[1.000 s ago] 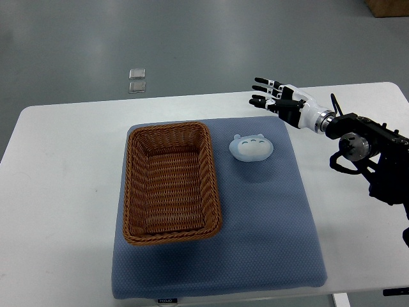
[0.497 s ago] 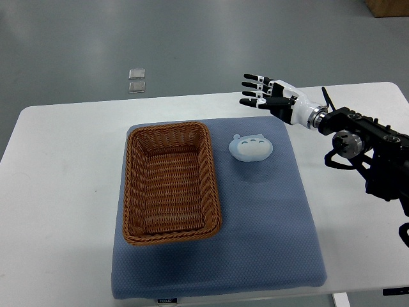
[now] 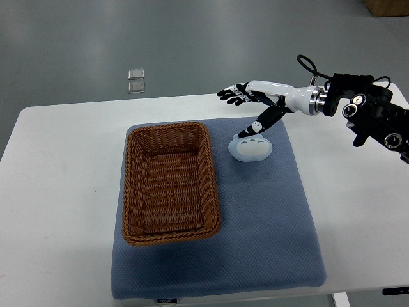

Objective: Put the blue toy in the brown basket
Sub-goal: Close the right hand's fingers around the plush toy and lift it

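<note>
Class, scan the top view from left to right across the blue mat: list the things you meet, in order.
basket → blue toy → right arm's wrist

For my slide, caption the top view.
Open right hand reaching over the blue toy beside the empty brown basket.
</note>
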`<act>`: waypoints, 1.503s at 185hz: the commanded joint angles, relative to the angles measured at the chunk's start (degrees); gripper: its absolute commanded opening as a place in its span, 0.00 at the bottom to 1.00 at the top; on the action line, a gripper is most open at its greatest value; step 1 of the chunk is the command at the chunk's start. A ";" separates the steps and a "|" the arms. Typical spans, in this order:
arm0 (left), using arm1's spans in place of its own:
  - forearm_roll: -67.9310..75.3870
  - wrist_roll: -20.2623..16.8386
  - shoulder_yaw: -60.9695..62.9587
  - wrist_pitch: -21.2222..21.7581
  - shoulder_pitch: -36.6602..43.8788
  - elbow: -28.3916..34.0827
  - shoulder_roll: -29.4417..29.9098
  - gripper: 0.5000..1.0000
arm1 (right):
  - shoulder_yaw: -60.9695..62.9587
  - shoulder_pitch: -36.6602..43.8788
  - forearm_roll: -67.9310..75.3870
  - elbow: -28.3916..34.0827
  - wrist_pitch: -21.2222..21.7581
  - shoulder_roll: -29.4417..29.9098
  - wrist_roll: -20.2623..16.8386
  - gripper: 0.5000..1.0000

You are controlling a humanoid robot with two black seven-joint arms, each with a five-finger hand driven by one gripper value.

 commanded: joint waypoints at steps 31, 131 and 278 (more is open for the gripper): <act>-0.05 0.00 0.04 0.00 0.01 -0.05 0.00 1.00 | -7.48 1.33 -7.41 1.69 -3.60 -1.35 1.14 0.84; -0.05 0.00 0.04 0.00 0.01 -0.05 0.00 1.00 | -14.86 -1.22 -7.41 -5.87 -17.05 5.16 0.71 0.82; 0.04 0.00 0.04 0.00 0.01 -0.05 0.00 1.00 | -14.16 2.56 -6.09 -8.25 -17.05 4.98 1.50 0.00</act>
